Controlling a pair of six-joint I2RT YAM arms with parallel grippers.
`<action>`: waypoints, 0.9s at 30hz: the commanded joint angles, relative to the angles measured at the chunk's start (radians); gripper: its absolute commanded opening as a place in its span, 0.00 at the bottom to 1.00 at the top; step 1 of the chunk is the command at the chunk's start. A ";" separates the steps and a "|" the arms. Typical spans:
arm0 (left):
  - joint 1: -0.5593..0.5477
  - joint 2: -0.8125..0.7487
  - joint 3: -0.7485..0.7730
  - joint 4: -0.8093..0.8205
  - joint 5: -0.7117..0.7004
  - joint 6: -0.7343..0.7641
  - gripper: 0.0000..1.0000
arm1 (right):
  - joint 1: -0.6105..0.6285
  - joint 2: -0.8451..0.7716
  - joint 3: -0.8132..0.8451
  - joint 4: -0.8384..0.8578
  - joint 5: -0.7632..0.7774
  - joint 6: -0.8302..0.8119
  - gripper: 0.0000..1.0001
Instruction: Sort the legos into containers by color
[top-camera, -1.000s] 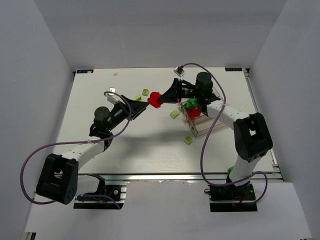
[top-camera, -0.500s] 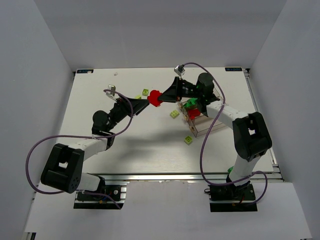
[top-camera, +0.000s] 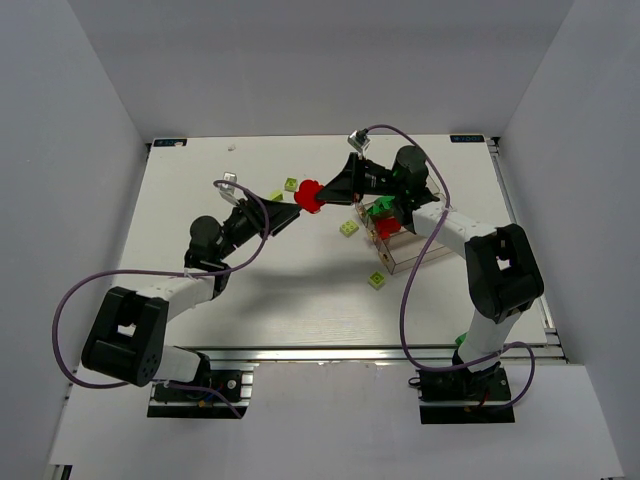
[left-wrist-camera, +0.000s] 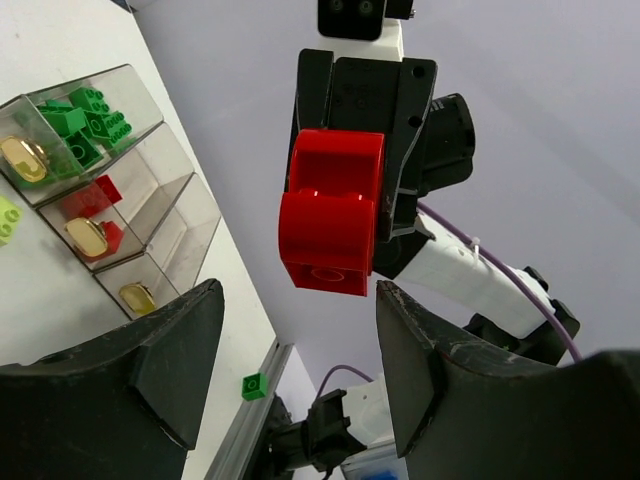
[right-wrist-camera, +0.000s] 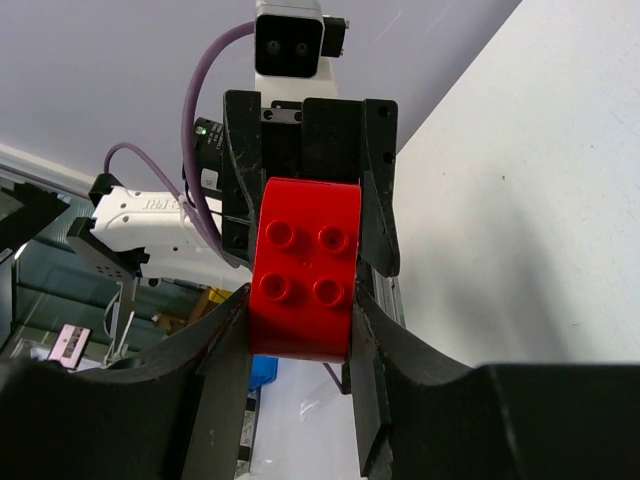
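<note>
My right gripper (top-camera: 322, 192) (right-wrist-camera: 300, 300) is shut on a red lego (top-camera: 309, 196) (right-wrist-camera: 305, 270) and holds it above the table's middle. My left gripper (top-camera: 293, 207) (left-wrist-camera: 300, 310) is open and faces it, and the red lego (left-wrist-camera: 330, 220) hangs just beyond its fingertips. The clear stepped containers (top-camera: 408, 252) (left-wrist-camera: 160, 170) stand on the table right of centre. One bin holds dark green legos (left-wrist-camera: 85, 115), the middle bin holds red legos (left-wrist-camera: 95, 195). Lime legos lie loose on the table (top-camera: 349, 228) (top-camera: 376, 281) (top-camera: 291, 184).
A small green lego (left-wrist-camera: 255, 384) lies on the metal rail at the table's near edge, by the right arm's base (top-camera: 460, 342). Purple cables loop from both arms. White walls close the table on three sides.
The left arm has swung its elbow and shifted its gripper a little while staying close to the red lego. The right gripper lifted the red lego slightly and still holds it.
</note>
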 joint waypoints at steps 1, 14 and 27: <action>0.000 -0.003 0.039 -0.013 0.008 0.029 0.72 | -0.005 -0.012 -0.005 0.044 -0.012 -0.005 0.00; -0.001 0.057 0.031 0.110 0.015 -0.042 0.67 | 0.001 -0.009 -0.010 0.034 -0.015 -0.017 0.00; 0.000 0.106 0.055 0.189 0.017 -0.097 0.62 | 0.013 -0.010 -0.028 0.029 -0.013 -0.020 0.00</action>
